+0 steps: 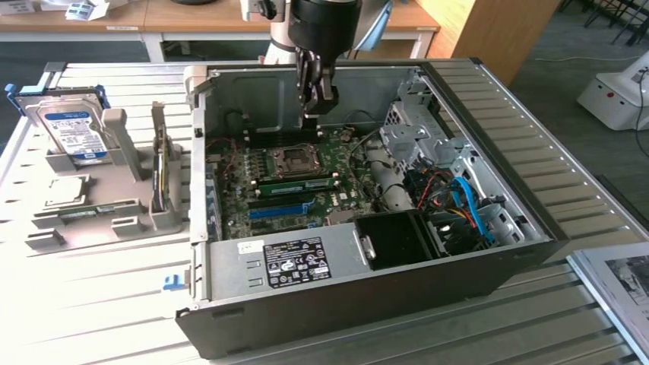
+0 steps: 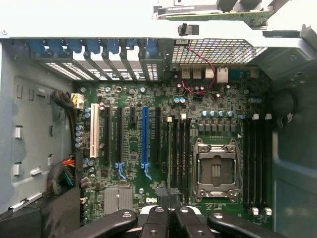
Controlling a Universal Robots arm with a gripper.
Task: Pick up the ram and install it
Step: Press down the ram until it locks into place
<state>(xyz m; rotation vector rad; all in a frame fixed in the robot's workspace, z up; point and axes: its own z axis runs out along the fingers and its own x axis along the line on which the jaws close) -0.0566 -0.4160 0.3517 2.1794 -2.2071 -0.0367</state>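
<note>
My gripper (image 1: 316, 105) hangs shut and holds nothing. It is high over the far part of the motherboard (image 1: 289, 209) in the open computer case (image 1: 355, 289). In the wrist view its black fingers (image 2: 156, 218) meet over the ends of the memory slots (image 2: 179, 158) beside the processor socket (image 2: 216, 171). A long green ram stick (image 1: 99, 209) stands on its long edge in the grey holder (image 1: 61, 228) at the exterior view's left, well away from the gripper. A similar green stick (image 1: 296, 184) stands in a motherboard slot just nearer than the socket (image 1: 295, 158).
The grey holder also carries a blue-labelled hard drive (image 1: 73, 131), a square silver chip (image 1: 63, 188) and an upright board (image 1: 160, 163), seen as a green board (image 2: 218, 16) in the wrist view. Drive cages (image 1: 416, 125), cables (image 1: 466, 205) and a black box (image 1: 400, 239) fill the case's right side.
</note>
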